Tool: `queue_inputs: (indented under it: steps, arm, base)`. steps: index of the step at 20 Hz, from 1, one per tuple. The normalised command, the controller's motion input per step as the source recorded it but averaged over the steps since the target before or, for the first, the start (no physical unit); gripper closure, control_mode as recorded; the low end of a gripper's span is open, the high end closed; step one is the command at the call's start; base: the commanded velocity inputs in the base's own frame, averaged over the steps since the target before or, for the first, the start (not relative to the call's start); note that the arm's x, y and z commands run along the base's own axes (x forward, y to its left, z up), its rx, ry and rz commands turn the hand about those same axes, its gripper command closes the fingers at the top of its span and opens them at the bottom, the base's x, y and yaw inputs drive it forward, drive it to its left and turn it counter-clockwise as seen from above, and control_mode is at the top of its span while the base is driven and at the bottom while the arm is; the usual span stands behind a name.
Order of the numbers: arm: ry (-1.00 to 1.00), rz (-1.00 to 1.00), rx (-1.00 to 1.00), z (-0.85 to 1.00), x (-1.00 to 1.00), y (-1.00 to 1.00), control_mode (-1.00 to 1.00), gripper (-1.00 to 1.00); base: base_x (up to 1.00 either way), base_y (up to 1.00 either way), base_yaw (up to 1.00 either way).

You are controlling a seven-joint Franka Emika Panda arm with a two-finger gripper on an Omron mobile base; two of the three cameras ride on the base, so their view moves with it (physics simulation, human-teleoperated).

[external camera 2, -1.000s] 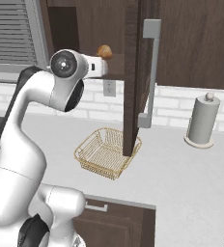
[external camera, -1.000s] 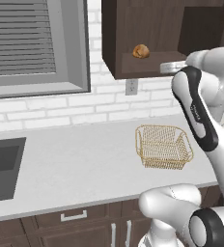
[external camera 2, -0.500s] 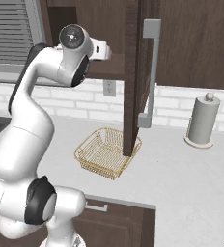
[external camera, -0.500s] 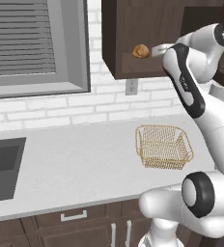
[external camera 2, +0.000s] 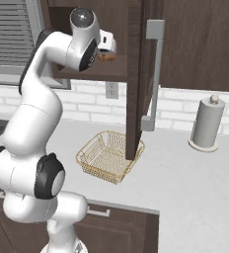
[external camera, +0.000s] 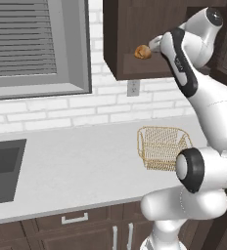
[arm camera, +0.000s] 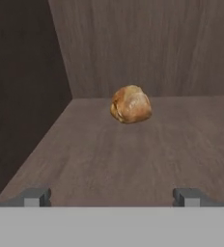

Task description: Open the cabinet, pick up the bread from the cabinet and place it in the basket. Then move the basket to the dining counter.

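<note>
Inside the cabinet, the bread sits on the shelf floor, ahead of my gripper, whose jaws stand wide apart and empty. I would advance level until the fingertips straddle the bun, then close gently; the basket waits on the counter below.

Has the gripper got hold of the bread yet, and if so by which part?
Nothing is held. The gripper is open, its fingertips wide apart above the cabinet shelf, with the bread lying untouched ahead of it.
</note>
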Motion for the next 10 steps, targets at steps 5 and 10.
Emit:
queue_inputs:
  steps: [5, 10]
  arm:
    - [0.00, 0.03, 0.00, -0.21, 0.32, 0.00, -1.00, -1.00]
    - [0.01, 0.01, 0.00, -0.35, 0.28, 0.00, -1.00, -1.00]
  base:
    - [0.00, 0.00, 0.00]
    - [0.00, 0.00, 0.00]
